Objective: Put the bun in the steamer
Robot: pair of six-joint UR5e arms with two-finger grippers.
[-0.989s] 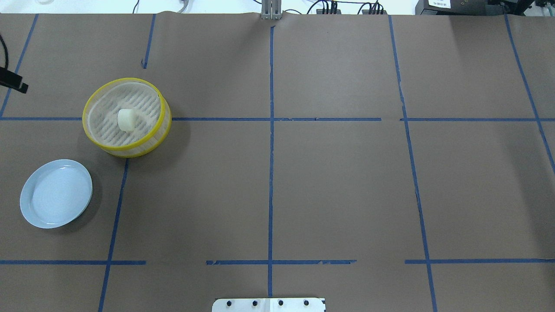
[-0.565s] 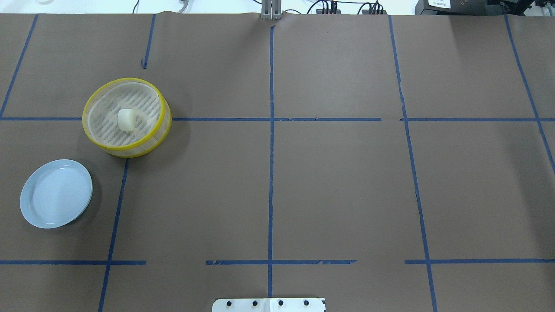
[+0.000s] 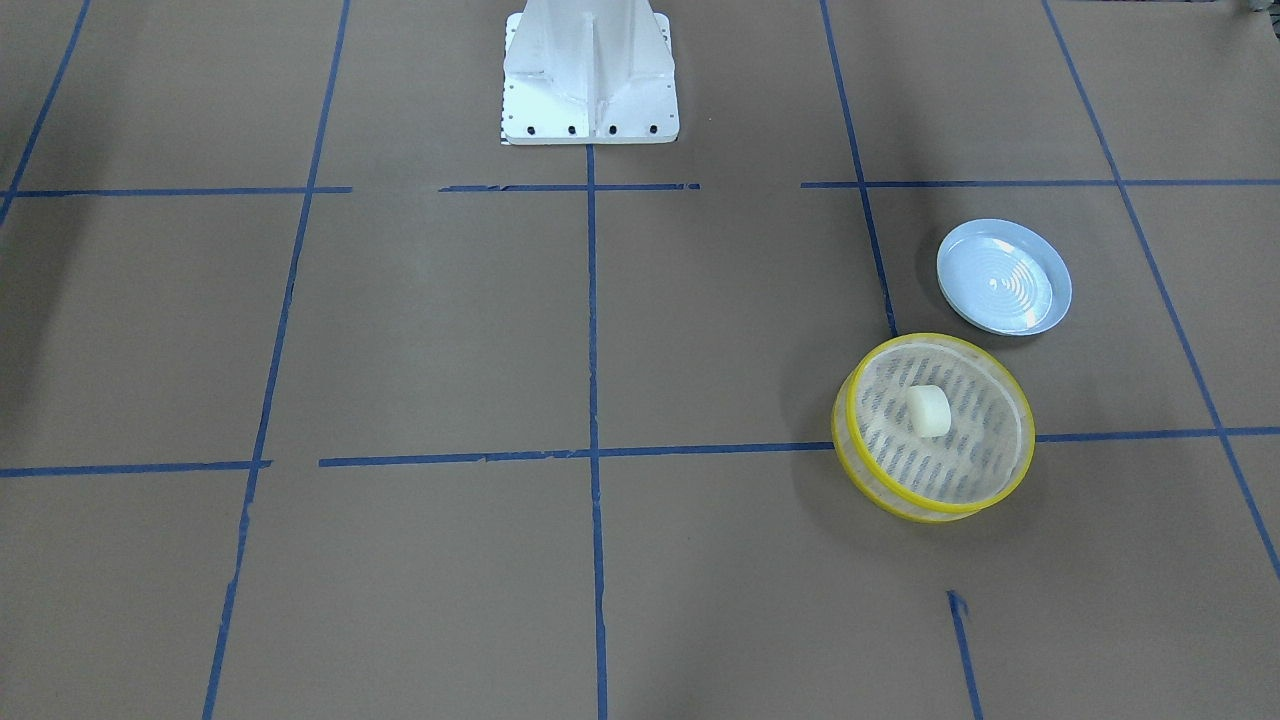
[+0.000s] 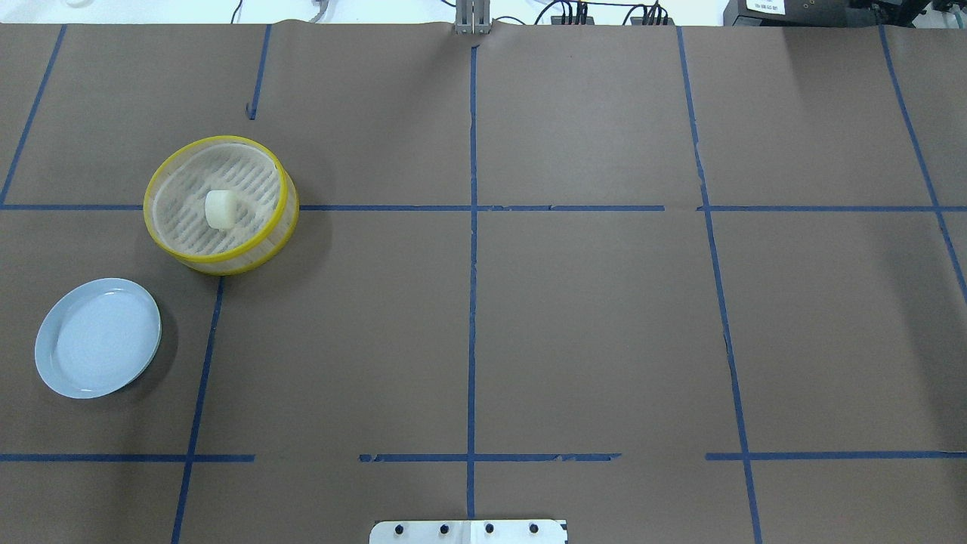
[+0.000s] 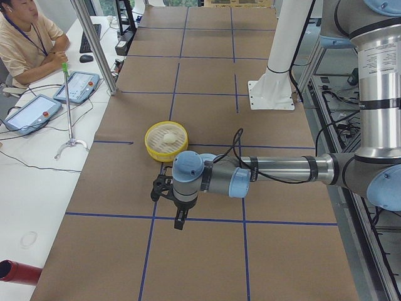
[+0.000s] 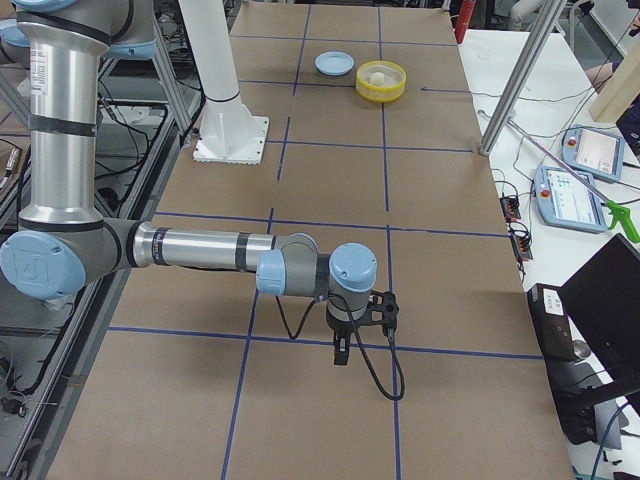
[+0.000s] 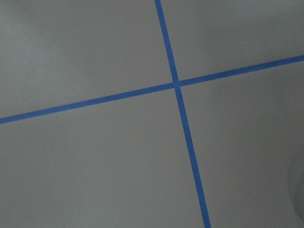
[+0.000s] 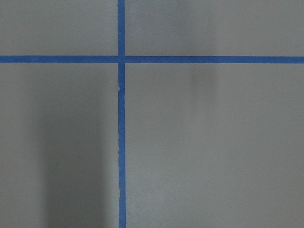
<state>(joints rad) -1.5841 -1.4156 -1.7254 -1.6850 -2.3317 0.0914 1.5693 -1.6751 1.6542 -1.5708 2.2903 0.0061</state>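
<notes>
One bun [image 4: 220, 209] inside steamer [image 4: 180, 223]

Light even, diffuse, overhead; fixed views sharp. Soft shadows right of yellow-rimmed round steamer basket [image 4: 177, 219] and pale blue ridged plate [image 4: 98, 338], frame left. Wrist views soft, grey; right one has a dim band lower left.

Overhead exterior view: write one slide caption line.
Bun sits inside the yellow-rimmed steamer; pale blue plate lies nearby.

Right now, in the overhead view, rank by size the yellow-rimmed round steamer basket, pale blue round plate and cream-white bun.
1. yellow-rimmed steamer basket: largest.
2. pale blue plate: somewhat smaller, though nearer the camera.
3. cream-white bun: smallest by far.
</notes>
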